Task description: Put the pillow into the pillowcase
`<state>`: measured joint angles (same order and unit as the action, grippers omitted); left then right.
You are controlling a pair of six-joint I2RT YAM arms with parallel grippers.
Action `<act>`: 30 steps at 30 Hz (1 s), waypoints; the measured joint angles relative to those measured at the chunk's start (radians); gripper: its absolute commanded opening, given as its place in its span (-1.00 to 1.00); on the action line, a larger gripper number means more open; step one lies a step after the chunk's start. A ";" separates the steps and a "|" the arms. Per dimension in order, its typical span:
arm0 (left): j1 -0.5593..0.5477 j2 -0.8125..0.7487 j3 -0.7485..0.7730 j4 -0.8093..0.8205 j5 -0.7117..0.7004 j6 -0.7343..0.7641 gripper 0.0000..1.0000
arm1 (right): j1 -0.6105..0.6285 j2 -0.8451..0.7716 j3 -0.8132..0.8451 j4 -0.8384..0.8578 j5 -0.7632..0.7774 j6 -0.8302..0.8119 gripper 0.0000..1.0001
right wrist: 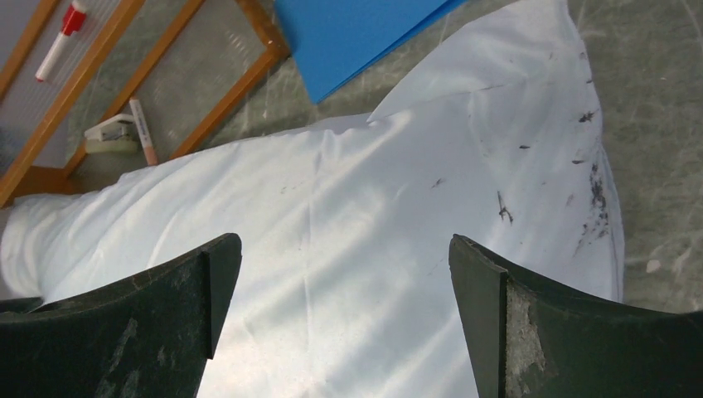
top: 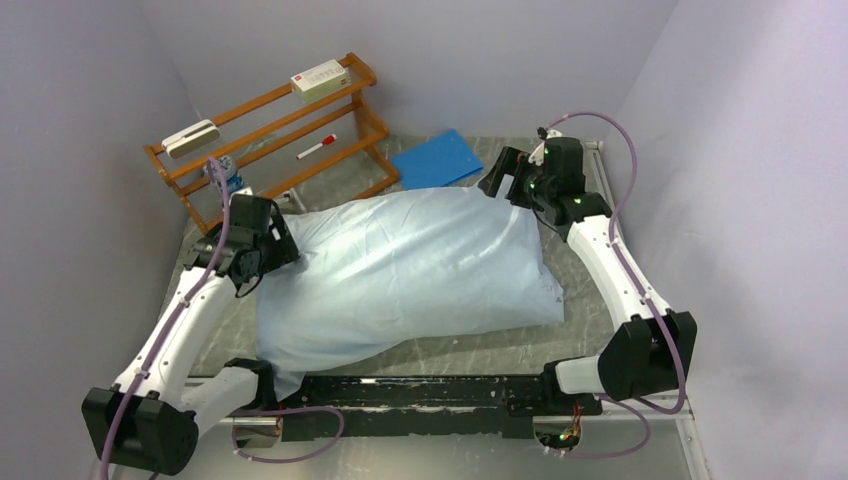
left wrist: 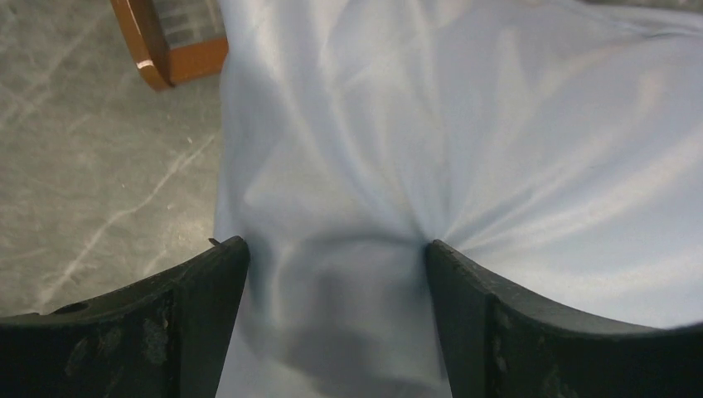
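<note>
Grey marbled table (top: 470, 348) ran between pale walls, with a wooden rack (top: 270, 130) at the upper left of the top view and a blue sheet (top: 437, 158) lying flat just right of it. Across the middle lay the pillowcase (top: 410, 265), plump along most of its length and limp at its lower left end. The pillow was hidden, showing only as that swell under the cloth. The left gripper (top: 283, 243) sat at the case's left edge, and the right gripper (top: 502, 178) was by its upper right corner.

From the left wrist, dark fingers (left wrist: 207, 286) stood apart at the bottom of the frame with a bunch of case between them. Creases fanned out from the right finger's tip. Whether they pinched the cloth could not be told. A rack corner showed at the upper left.

From the right wrist, the jaws were spread wide and released, with nothing between them. The case filled the middle, looking almost white and smudged dark toward the right. The sheet lay at the top and the rack at the upper left.
</note>
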<state>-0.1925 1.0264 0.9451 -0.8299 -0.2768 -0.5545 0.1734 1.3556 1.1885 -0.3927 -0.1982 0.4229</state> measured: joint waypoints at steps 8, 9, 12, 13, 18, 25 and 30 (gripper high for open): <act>0.003 -0.006 -0.145 0.209 0.102 -0.029 -0.90 | 0.026 -0.012 0.000 -0.001 0.000 -0.001 0.99; 0.004 0.003 -0.156 0.249 0.126 -0.022 -0.90 | 0.026 -0.012 0.000 -0.001 0.001 -0.001 0.99; -0.013 0.051 -0.156 0.331 0.161 -0.001 -0.91 | 0.026 -0.012 0.000 -0.001 0.005 -0.001 0.99; -0.032 0.069 -0.149 0.354 0.158 0.007 -0.91 | 0.026 -0.012 0.000 -0.001 0.009 -0.001 0.99; -0.177 0.150 -0.093 0.444 0.146 0.012 -0.91 | 0.026 -0.018 0.001 -0.002 0.034 0.000 0.98; -0.261 0.178 -0.085 0.560 0.178 -0.035 0.02 | 0.058 -0.019 0.008 0.000 0.031 0.020 0.97; -0.263 0.220 0.044 0.431 0.086 -0.002 0.26 | 0.107 -0.040 -0.040 0.068 -0.065 0.064 0.93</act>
<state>-0.4553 1.2465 0.9890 -0.3988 -0.1909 -0.5568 0.2802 1.3155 1.1484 -0.3244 -0.2630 0.4866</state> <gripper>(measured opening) 0.600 0.973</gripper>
